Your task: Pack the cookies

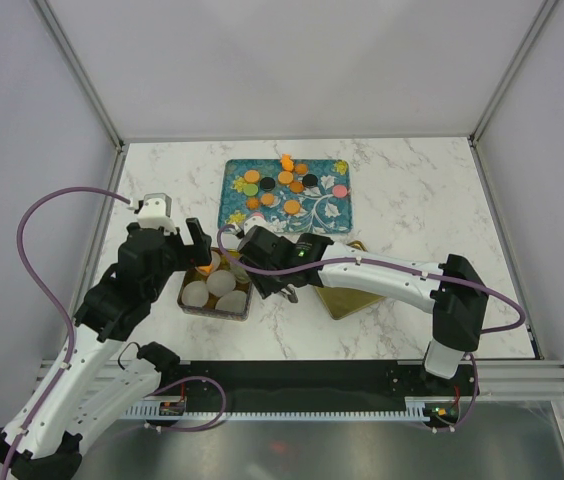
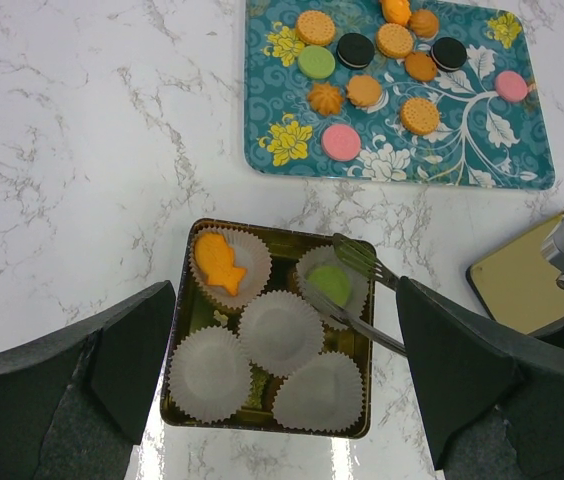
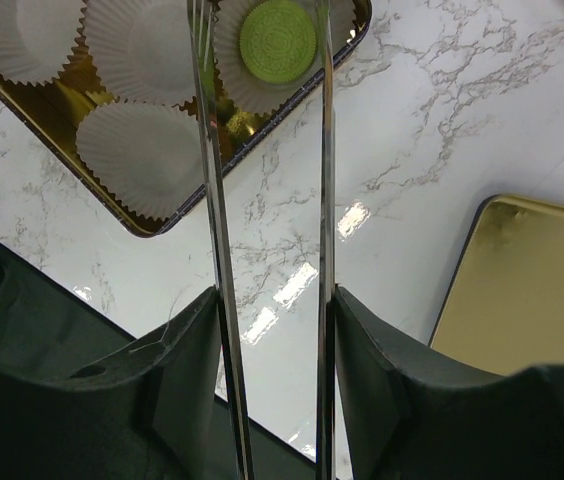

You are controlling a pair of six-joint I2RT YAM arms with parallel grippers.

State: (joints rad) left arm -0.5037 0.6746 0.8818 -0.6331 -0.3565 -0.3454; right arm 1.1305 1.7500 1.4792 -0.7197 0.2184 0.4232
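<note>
Nearest the bases, the right gripper (image 3: pixel 275 300) is seen clamped on a pair of slim metal tongs (image 3: pixel 210 200), whose two arms are held spread rather than pinched. Their long axis runs straight out from the claw to the shallow gold rectangular tin (image 2: pixel 262 425). Between the tips a green round cookie (image 3: pixel 277 38) is found lying flat in a white pleated paper cup (image 3: pixel 252 90). One tong arm sits at the cookie's edge and the other stands apart from it, so the cookie is judged released (light contact cannot be ruled out).

The left gripper (image 2: pixel 284 290) is hung over the same tin, fingers wide apart, nothing in it. One cup over, an orange fish-shaped cookie (image 2: pixel 218 262) is seated, and three cups are seen bare. Just right of the tin, a flat gold lid (image 2: pixel 512 285) is laid on the white marble table (image 2: pixel 82 150).

Farther off, the loose round cookies (image 2: pixel 342 142) are scattered on the teal floral rectangular tray (image 2: pixel 262 100). So the next cookie lies beyond the tin, ahead of the tong tips. The right arm, with the tongs, is the one placed for it. A lift clear of the cup, then a forward reach, would be called for.
</note>
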